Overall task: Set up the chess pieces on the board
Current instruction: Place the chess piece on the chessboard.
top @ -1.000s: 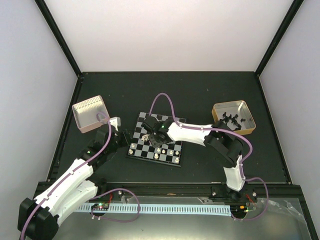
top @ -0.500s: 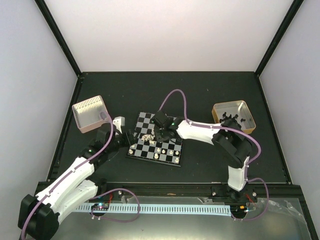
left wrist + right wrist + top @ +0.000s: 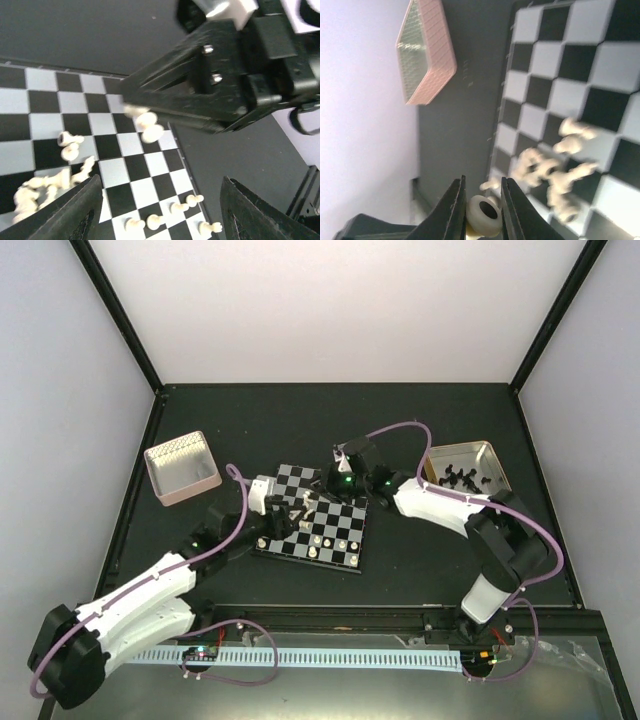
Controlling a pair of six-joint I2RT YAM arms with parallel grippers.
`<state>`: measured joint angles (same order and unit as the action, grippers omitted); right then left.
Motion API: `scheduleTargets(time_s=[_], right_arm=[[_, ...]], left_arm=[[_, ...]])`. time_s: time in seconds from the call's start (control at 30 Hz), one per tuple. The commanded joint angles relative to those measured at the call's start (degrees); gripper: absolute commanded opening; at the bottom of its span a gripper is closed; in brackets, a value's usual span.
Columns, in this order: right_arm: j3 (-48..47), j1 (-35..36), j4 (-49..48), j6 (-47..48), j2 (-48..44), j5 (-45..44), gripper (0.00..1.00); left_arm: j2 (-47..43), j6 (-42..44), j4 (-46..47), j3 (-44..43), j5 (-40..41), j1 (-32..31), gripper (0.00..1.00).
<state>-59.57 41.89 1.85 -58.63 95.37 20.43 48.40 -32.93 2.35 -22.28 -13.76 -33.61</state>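
The board lies mid-table. Cream chess pieces stand in a row along its near edge, and others lie in a heap near its left side. My right gripper hovers over the board's far part. In the right wrist view it is shut on one cream piece, whose hollow round base faces the camera, with the heap below. My left gripper is at the board's left edge. Its jaws stand open and empty above the row of pieces.
A pink tin sits at the back left and shows again in the right wrist view. At the back right, a tan tin holds black pieces. The right arm's black gripper body hangs close above the board.
My right gripper has risen from the heap with a piece and drawn back to the right. The left gripper has moved right to the board's edge and opened wider.
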Motion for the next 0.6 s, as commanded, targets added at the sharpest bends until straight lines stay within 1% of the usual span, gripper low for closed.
scheduleTargets(time_s=[0.0, 0.17, 0.23, 0.4, 0.5, 0.57], right_arm=[[2.6, -0.2, -17.7, -17.8, 0.2, 14.3, 0.07], [4.8, -0.2, -22.0, -23.1, -0.7, 15.7, 0.07], [5.5, -0.1, -22.9, -24.0, -1.0, 16.5, 0.07], [6.5, 0.1, -21.7, -22.2, -1.6, 16.3, 0.08], [7.5, 0.1, -21.5, -21.7, -1.9, 16.2, 0.08], [7.7, 0.1, -21.6, -21.7, -2.0, 16.3, 0.08]], left_arm=[[0.5, 4.6, 7.2, -0.5, 6.7, -4.8, 0.66], [1.0, 1.5, 7.9, 0.1, 12.3, -5.4, 0.65], [1.3, 0.9, 8.6, -0.1, 12.5, -5.4, 0.63], [1.9, 0.5, 11.6, -0.4, 11.3, -5.4, 0.59], [1.7, 1.0, 11.9, -0.6, 11.6, -5.4, 0.54], [1.7, 1.4, 11.5, -0.9, 11.8, -5.5, 0.48]])
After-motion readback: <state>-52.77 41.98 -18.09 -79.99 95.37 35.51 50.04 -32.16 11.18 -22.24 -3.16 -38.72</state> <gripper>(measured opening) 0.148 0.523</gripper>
